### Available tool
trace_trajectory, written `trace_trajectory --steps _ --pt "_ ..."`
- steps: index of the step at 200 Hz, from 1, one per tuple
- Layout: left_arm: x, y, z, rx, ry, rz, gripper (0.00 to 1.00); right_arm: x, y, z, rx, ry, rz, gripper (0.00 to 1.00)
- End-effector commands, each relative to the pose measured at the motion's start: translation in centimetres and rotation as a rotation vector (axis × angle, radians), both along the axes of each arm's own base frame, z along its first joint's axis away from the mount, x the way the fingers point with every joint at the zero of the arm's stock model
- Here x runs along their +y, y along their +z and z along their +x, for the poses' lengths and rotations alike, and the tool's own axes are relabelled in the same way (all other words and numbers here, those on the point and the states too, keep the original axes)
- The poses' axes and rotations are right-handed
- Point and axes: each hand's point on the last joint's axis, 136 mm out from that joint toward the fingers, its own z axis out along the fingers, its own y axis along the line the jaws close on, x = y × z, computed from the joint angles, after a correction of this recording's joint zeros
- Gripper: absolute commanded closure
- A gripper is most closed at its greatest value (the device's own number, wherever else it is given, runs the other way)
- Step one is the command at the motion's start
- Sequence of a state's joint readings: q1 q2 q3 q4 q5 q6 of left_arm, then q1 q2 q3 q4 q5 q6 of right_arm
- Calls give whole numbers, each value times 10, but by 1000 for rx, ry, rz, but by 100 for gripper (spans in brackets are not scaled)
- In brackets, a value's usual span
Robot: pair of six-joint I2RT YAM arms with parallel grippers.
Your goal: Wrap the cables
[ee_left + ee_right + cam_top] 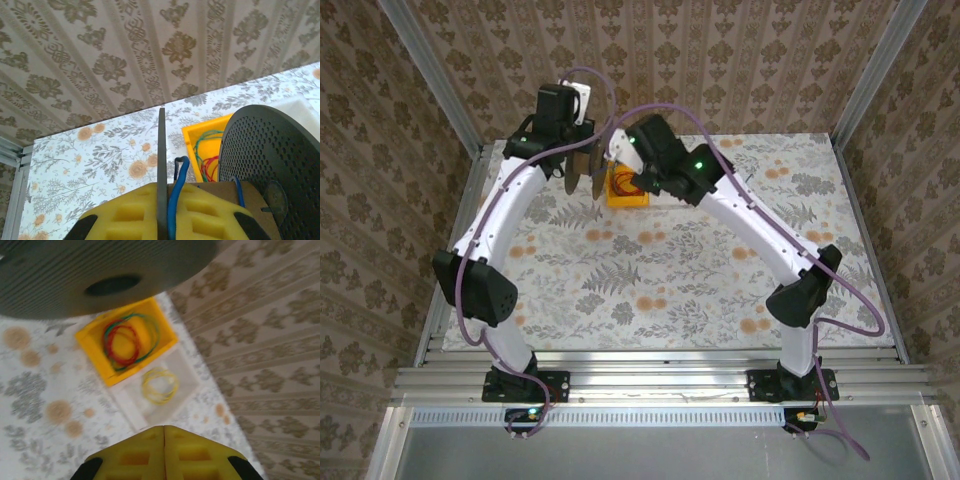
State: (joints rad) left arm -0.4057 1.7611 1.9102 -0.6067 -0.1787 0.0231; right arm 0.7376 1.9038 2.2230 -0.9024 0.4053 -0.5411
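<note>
While your left tool (pixel 165 202) pinches the blue cable (pixel 175 192) against the spool (pixel 270 150) flange and your right tool (pixel 164 440) is closed, other coils (pixel 108 345) lie in a yellow bin (pixel 90 337) and white tray (pixel 192 382) at the far side of the floral surface (pixel 650 270), between patterned walls (pixel 720 60).

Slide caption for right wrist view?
Shut right gripper faces red and green cables in a yellow bin, yellow cable in a white tray.
</note>
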Motion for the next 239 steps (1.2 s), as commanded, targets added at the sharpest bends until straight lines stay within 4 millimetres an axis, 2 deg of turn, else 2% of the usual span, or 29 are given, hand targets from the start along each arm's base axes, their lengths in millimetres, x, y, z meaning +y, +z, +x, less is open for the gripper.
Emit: trace_trajectory --steps 1,19,39,66,100,135,159,181,203,239 --pt "-5 26 -27 -38 -106 21 100 -13 52 21 -150 -26 31 100" --pt "-14 19 -42 -2 -177 45 100 -16 62 35 -180 -24 40 100" --pt "-22 10 -59 36 -262 74 100 -20 62 54 -186 -13 51 100" --pt "-31 1 -84 67 -369 89 100 -27 48 79 -168 8 59 100" --pt "-35 4 -116 66 -497 81 100 -37 29 100 -119 37 100 100" --pt "-36 39 -147 -17 -640 -60 100 -41 1 111 -29 97 173 100" --pt "-22 70 -161 -106 -674 -136 100 -43 -21 113 28 132 220 100" --pt "-10 100 -173 -177 -707 -217 100 -43 -36 110 77 161 280 88" --pt "1 121 -178 -228 -719 -273 100 -42 -45 103 126 195 366 83" --pt "13 138 -181 -278 -723 -328 100 -45 -55 95 157 218 468 83"
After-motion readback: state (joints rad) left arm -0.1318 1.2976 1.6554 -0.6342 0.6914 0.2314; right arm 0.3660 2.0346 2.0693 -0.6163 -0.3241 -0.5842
